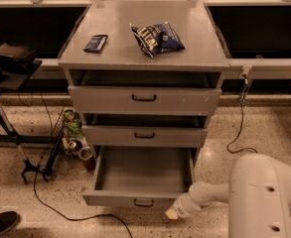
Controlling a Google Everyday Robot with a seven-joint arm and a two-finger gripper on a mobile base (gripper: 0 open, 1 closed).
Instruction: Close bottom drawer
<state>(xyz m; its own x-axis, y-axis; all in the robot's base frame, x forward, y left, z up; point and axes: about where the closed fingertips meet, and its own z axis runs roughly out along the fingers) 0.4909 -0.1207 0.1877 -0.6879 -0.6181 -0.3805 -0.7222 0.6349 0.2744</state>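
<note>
The grey cabinet (145, 58) stands in the middle of the floor with three drawers in its front. The bottom drawer (142, 175) is pulled far out from the foot of the cabinet, so its long bare tray lies open to view and its low front panel sits well forward of the two drawers above. A small black loop handle (143, 203) sits in the middle of that panel.

The gripper (172, 213) is down low at the front right corner of the cabinet's open drawer, just beside the right end of the front panel and close to the floor. I cannot tell whether it touches the panel; it is closed and appears to hold nothing. The white arm (212, 195) reaches to it from the right of the cabinet.

The middle drawer (144, 135) and the top drawer (144, 100) each stand out a little from the cabinet's face. On top of the cabinet lie a blue chip bag (157, 37) and, to its left, a small dark packet (96, 43). Against the cabinet's left side leans a wire basket (69, 135) with cans in it. A black cable (242, 128) trails on the floor to the cabinet's right.
</note>
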